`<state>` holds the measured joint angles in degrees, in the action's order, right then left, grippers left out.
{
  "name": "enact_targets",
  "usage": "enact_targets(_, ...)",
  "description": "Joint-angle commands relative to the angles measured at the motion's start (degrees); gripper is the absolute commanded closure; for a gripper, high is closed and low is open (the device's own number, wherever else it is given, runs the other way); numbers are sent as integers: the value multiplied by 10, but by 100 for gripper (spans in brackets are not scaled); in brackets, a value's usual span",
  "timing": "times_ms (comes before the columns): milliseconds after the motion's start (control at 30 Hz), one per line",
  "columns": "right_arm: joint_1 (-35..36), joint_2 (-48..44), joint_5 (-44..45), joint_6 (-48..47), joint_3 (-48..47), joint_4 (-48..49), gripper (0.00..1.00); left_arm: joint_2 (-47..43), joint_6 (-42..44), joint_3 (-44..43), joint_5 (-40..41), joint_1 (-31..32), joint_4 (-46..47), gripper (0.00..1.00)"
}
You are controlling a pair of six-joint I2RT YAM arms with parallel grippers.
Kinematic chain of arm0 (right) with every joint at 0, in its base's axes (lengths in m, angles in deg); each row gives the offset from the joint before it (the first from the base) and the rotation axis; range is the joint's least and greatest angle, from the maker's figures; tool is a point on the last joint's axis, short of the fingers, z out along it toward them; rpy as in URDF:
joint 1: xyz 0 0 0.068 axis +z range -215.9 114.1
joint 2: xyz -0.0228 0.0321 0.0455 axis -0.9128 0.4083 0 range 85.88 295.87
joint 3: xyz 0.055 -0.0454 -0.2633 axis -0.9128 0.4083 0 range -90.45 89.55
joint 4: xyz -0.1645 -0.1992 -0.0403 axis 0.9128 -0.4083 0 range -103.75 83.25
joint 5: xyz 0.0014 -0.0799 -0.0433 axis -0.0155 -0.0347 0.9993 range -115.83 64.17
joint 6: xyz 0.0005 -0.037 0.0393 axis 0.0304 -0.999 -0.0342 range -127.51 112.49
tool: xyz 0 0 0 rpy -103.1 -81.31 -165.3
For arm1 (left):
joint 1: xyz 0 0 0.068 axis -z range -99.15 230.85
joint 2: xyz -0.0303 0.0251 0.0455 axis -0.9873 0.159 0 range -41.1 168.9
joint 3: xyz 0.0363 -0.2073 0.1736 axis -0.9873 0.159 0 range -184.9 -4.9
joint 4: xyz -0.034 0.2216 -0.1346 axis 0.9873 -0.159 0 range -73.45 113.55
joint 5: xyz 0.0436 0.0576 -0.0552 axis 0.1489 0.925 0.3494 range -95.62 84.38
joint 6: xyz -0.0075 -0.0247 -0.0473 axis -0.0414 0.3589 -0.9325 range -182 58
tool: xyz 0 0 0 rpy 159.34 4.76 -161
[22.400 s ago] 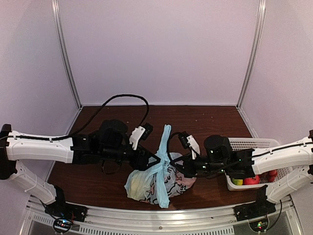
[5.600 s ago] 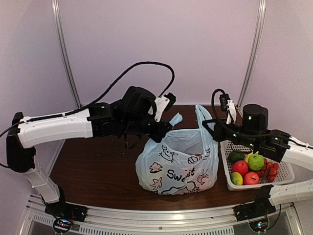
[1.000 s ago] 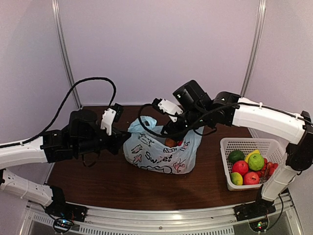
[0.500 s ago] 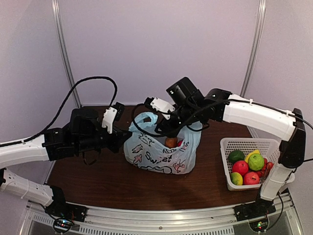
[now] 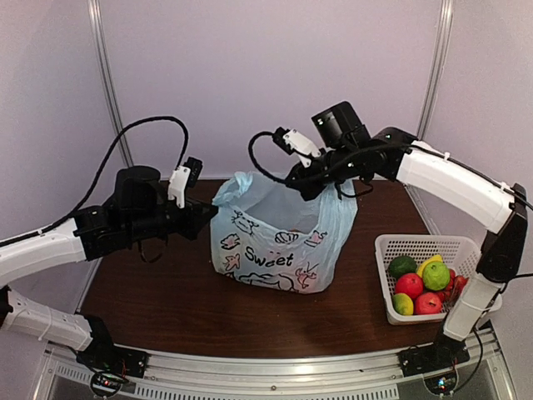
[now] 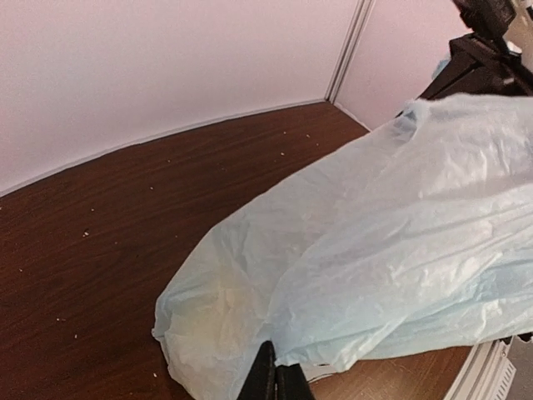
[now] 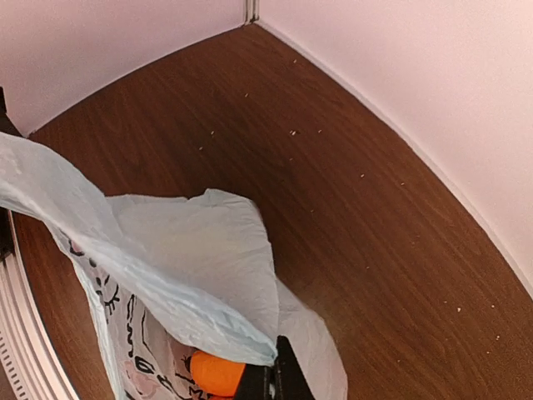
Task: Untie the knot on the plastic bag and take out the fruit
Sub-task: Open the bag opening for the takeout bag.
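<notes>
Two claws hold the plastic bag (image 5: 275, 250) by its top edge, one on each side. The left gripper (image 5: 208, 220) is at the bag's left rim. In the left wrist view its fingers (image 6: 263, 377) are pressed together w/ a fold of the thin blue film b/w them, so this claw is clamped on the bag and no gap shows. The right gripper (image 5: 306, 185) is higher, at the rim on the back-right side, and that edge is raised above the rest. In the right wrist view its fingers (image 7: 285, 375) are also closed tight on the plastic edge.

The bag stands on the brown table (image 5: 166, 308), approx. in the middle, and its mouth is stretched open b/w the 2 claws. The print "Sweet" faces the near edge. One orange fruit (image 7: 215, 372) lies inside the bag, just beside the right claw's tips. The other contents are hidden by the plastic. A white basket (image 5: 391, 247) sits on the right part of the table, apart from the bag, w/ green, red and yellowish pieces in it.
</notes>
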<state>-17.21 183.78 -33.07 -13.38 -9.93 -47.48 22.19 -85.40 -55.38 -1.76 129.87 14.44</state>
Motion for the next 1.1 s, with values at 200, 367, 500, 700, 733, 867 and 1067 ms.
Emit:
enact_targets(200,-29,-64,64,53,-116,-75,100,106,76,-160,-74,-57,37,100)
enact_targets(367,-30,-102,66,116,-38,-34,100,124,64,-152,-74,-80,61,100)
enact_targets(500,-29,-142,35,172,61,46,100,117,37,-127,-83,-81,60,66)
enact_targets(700,-29,-158,9,225,143,122,100,69,-67,-56,-97,-75,57,22)
enact_targets(733,-30,-159,12,229,149,129,100,56,-87,-43,-96,-69,59,20)
enact_targets(867,-29,-158,20,244,158,148,100,35,-154,3,-79,-24,79,11)
enact_targets(1067,-29,-160,22,253,168,157,100,74,-226,-11,-49,32,108,3)
